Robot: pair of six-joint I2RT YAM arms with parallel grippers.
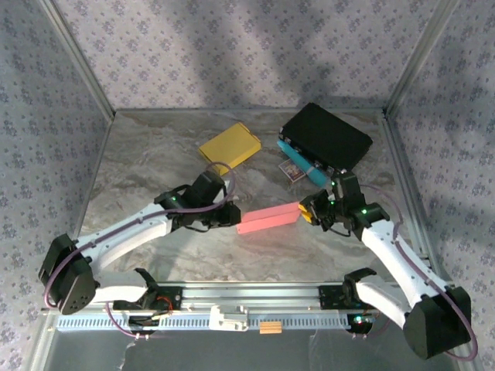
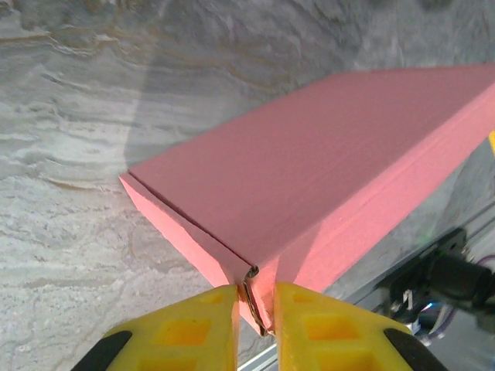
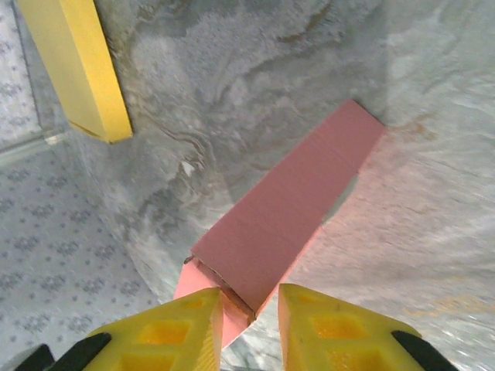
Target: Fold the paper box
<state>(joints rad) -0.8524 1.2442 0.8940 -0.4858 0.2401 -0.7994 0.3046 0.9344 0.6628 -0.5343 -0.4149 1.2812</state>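
Pinching pink box (image 1: 267, 219) at both ends: left tool (image 2: 255, 297) narrow, clamped on corner seam; right tool (image 3: 251, 301) narrow, nipping opp. end. Prob. gripped so to brace walls for tucking last flap. Spanning gap btwn both tools, seemingly lifted off surface (image 1: 155, 154). Beyond left tool: yellow box (image 1: 230, 145); beyond right tool: black box (image 1: 326, 135), both apart from pink edges. Open room on near side of tools for swinging.

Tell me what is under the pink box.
The marble table, partly in shadow, shows along the edges of the pink box; whatever lies straight beneath is covered by the box itself.
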